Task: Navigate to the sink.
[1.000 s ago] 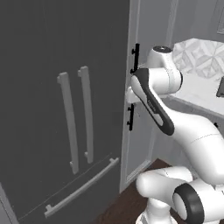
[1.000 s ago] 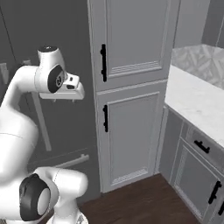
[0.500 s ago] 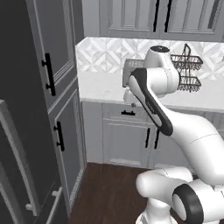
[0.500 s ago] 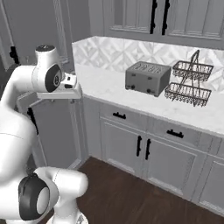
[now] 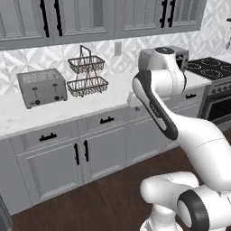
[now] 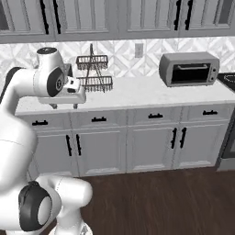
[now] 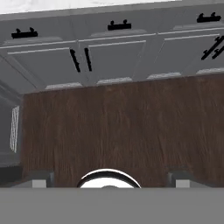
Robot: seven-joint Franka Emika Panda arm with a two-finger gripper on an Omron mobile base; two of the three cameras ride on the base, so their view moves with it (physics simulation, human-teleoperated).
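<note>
Sink relation to fingers (image 7: 40,178) indeterminate

Both base cams sit behind the arm, facing the counter (image 5: 90,110) w/ wire basket (image 5: 87,76) (image 6: 94,72) shared, mid-range. Left cam looks from basket's left, right cam from its right. Hand cam points down at wood floor (image 7: 118,127) below the counter cabinets (image 7: 109,52).
</note>
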